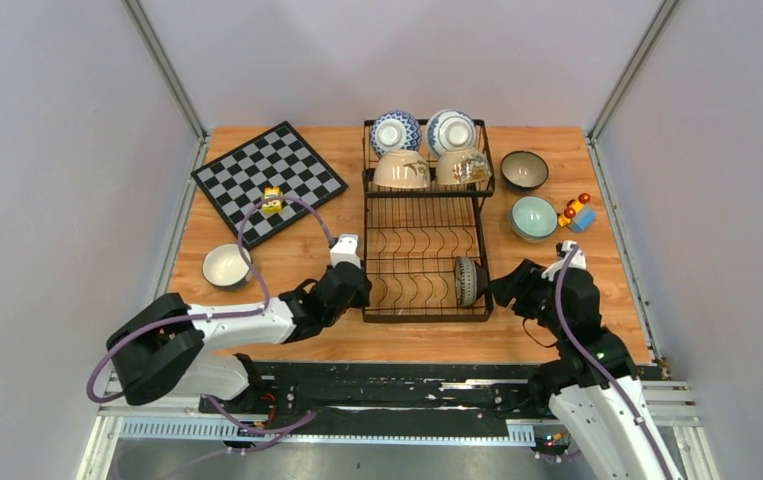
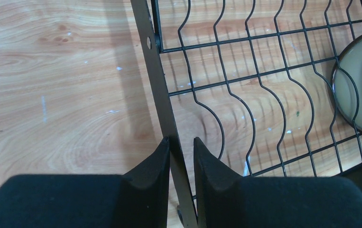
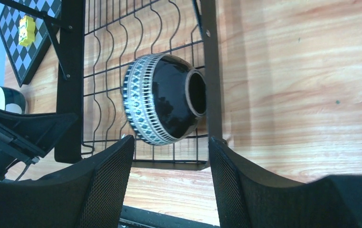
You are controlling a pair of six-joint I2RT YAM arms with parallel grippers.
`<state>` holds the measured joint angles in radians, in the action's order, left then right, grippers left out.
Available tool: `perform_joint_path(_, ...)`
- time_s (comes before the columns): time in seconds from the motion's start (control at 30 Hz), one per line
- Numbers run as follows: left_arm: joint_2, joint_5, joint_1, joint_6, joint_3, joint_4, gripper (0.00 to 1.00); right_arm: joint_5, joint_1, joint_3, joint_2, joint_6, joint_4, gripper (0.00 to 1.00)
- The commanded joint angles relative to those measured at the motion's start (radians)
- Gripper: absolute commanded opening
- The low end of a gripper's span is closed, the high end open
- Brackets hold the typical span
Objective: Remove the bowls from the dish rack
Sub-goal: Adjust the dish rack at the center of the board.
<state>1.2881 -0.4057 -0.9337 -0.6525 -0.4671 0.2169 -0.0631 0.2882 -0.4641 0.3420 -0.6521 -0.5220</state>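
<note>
The black wire dish rack [image 1: 365, 270] stands mid-table. Its upper basket holds two blue-and-white bowls [image 1: 395, 131] and two beige bowls [image 1: 401, 170]. A dark bowl with a patterned band [image 1: 466, 281] stands on edge in the lower tray, at its right side. My left gripper [image 1: 357, 285] is at the tray's near-left corner; in the left wrist view its jaws [image 2: 181, 142] are shut on the rack's left frame bar [image 2: 155, 76]. My right gripper [image 3: 171, 142] is open just short of the dark bowl [image 3: 164, 99], outside the rack's right side.
On the table right of the rack sit a dark bowl [image 1: 524, 170], a pale teal bowl [image 1: 534, 217] and a small toy [image 1: 577, 213]. Left of it lie a chessboard [image 1: 267, 180] with a yellow block [image 1: 272, 200], and a white bowl [image 1: 227, 265].
</note>
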Motion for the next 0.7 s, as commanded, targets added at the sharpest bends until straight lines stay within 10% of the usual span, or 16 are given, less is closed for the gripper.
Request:
perform_joint_path(0.0, 0.1, 0.118, -0.074, -0.06, -0.061, 0.134, 0.15, 0.058, 0.019, -0.129, 0.074, 0.136, -0.077, 0.62)
perform_joint_path(0.3, 0.276, 0.115, -0.112, -0.149, -0.164, 0.237, 0.14, 0.208, 0.106, -0.338, 0.313, 0.292, -0.26, 0.57)
perform_joint_path(0.67, 0.25, 0.084, -0.114, -0.167, -0.127, 0.241, 0.54, 0.558, 0.431, -0.472, 0.538, 0.221, -0.415, 0.61)
